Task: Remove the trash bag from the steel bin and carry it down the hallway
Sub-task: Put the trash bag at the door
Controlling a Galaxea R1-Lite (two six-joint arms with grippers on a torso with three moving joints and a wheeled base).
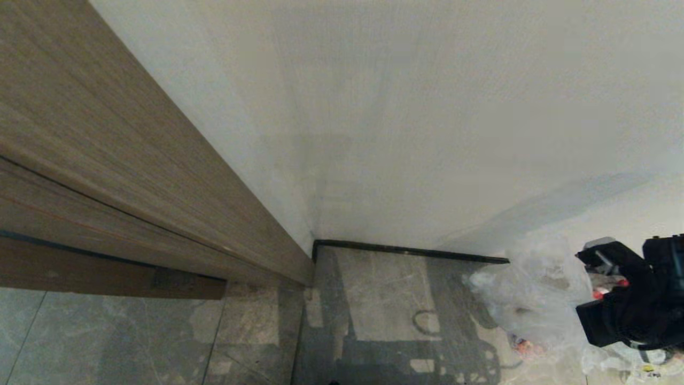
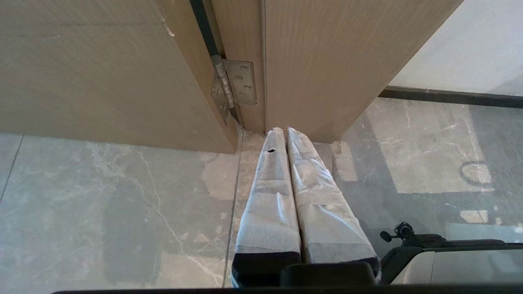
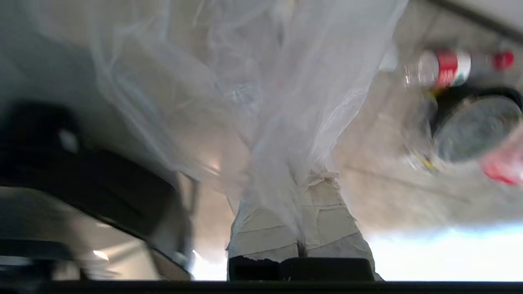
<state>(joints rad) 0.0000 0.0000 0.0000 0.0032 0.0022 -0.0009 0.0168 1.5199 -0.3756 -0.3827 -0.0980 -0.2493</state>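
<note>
While the left gripper (image 2: 282, 132) idles (jaws clenched), right gripper (image 3: 304, 179) jaws pinch the trash bag (image 3: 261, 106).

head: looks down at corner floor (image 1: 374, 299) | wrists: close, behind jaws | shared: floor

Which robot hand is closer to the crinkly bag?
Right. The right gripper is shut on the bag. The left gripper is shut and empty, down by the door hinge, away from the bag.
</note>
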